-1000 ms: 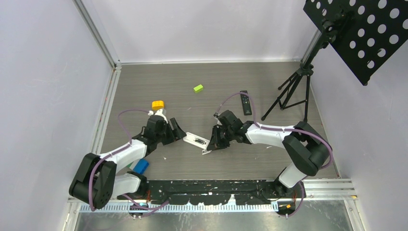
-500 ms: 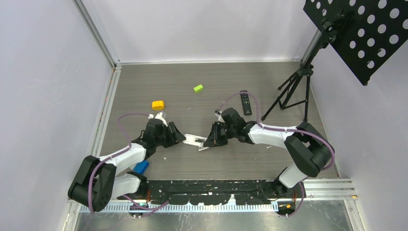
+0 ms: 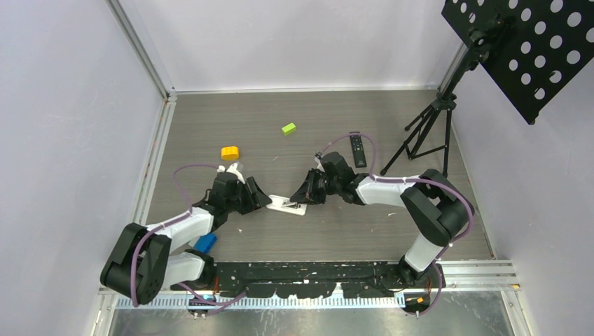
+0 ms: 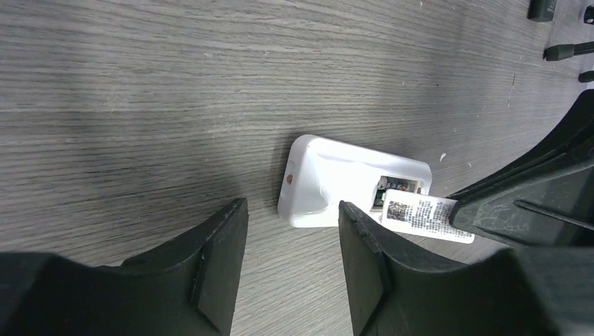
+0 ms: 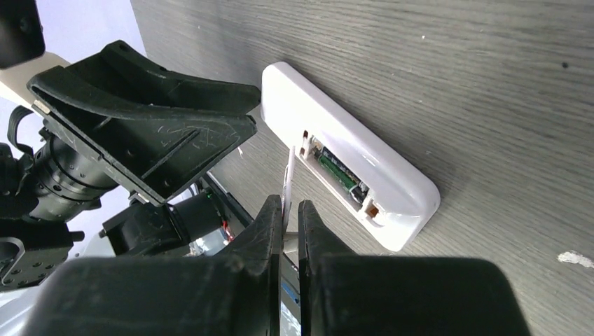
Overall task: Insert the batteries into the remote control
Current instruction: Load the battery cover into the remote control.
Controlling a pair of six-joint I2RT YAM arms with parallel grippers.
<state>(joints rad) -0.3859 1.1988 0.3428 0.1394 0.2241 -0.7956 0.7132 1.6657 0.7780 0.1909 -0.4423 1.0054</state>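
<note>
Roughly mid-table [image 3: 336, 112] lies the white remote [image 3: 286, 205], back side up. It is a short slab with rounded corners, a small hole near one end and its battery bay [image 5: 341, 171] open at the other. Inside the bay sits something dark and greenish with metal contacts at either end; I cannot tell whether it is a battery. No loose cell is large enough to make out from above. The thin white battery cover, printed with a code square and small text, is off and held over the bay.

The right gripper [image 5: 288, 218] is clamped on that cover, its fingers pressed nearly together with the sheet edge-on between them. The left gripper [image 4: 291, 269] is spread wide and empty, low over the table. The remote's closed end sits just beyond the gap between its fingertips, and I cannot tell whether they touch it.

Farther out, a black remote [image 3: 358, 150] lies beyond the right arm, well apart from the white one. A green block [image 3: 288, 128] sits toward the back, an orange piece [image 3: 230, 152] beyond the left arm, and a blue object [image 3: 205, 242] beside that arm. A tripod [image 3: 427, 129] stands at the right, carrying a black perforated plate [image 3: 522, 49].
</note>
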